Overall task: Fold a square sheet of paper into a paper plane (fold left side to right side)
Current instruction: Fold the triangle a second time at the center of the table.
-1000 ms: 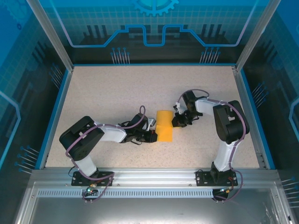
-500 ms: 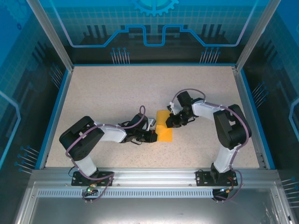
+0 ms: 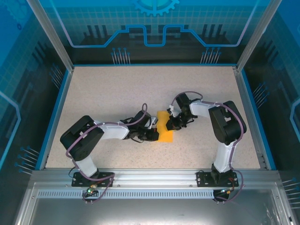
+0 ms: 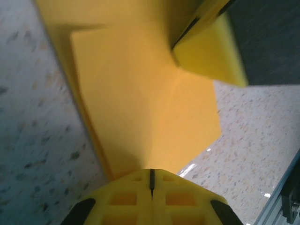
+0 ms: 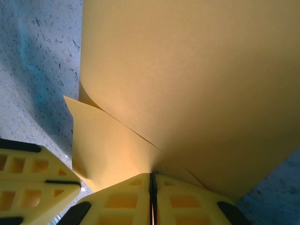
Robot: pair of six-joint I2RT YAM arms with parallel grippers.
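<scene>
Hold: left gripper (image 4: 151, 182) pressed together on the left edge of the square sheet of paper (image 3: 165, 135), probably anchoring it; right gripper (image 5: 151, 183) pinches the raised upper-right flap, probably to fold it | Place: centre frame, on table (image 3: 112, 93) | Lie: long axis up-down, slightly tilted; no tip yet.

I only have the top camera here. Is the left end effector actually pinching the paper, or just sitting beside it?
Observer: Left wrist camera shows the left end effector shut on the paper, at its near edge.
Operator: And the right one?
Observer: Right wrist camera shows the right end effector nearly shut on it.
Operator: Is the paper lying flat?
Observer: No. By the right pinch, two layers gape apart.
</scene>
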